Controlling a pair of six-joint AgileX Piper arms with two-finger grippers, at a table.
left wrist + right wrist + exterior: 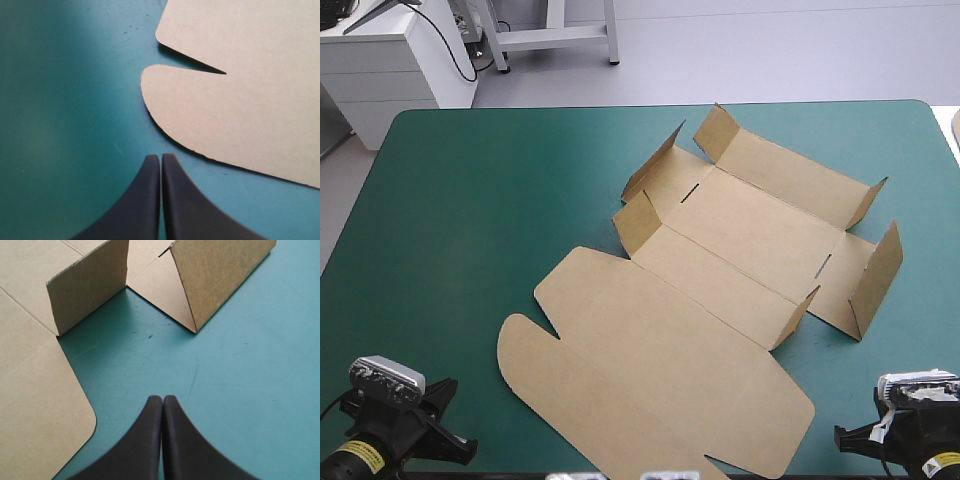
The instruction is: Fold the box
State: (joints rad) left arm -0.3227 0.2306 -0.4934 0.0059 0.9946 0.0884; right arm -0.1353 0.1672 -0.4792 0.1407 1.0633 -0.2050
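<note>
at the near left corner of the table (470, 200), the left tool (160, 156) sits over the bare teal-green cover (60, 125); its two broad black fingers (142, 200) are pressed together into one pointed arch and pinch nothing; just ahead of the tip, apart from it, lies the rounded end flap (200, 115) of the box (720, 250), a cut sheet of brown corrugated board; a narrow tapering slit (200, 64) parts that flap from the next rounded corner of the sheet; moving rightward, the box spreads across the middle of the table, turned at a slant to the table's edges; its big lid panel (660, 360) lies flat toward the near edge, between the two arms; beyond a crease comes the base panel (740, 235), also flat, with two short dark slots (692, 192) cut in it; around the base, six small side flaps (880, 278) stand raised, three at the left end and three at the right end; at the near right corner, the right tool (162, 397) is over bare cover too, pressed together to a single point and gripping nothing; ahead of it stand two of the raised flaps, with a wedge of cover showing between them; beside the tool, toward the table's middle, lies a rounded lid corner (50, 415), flat on the cover and clear of the tool.
</note>
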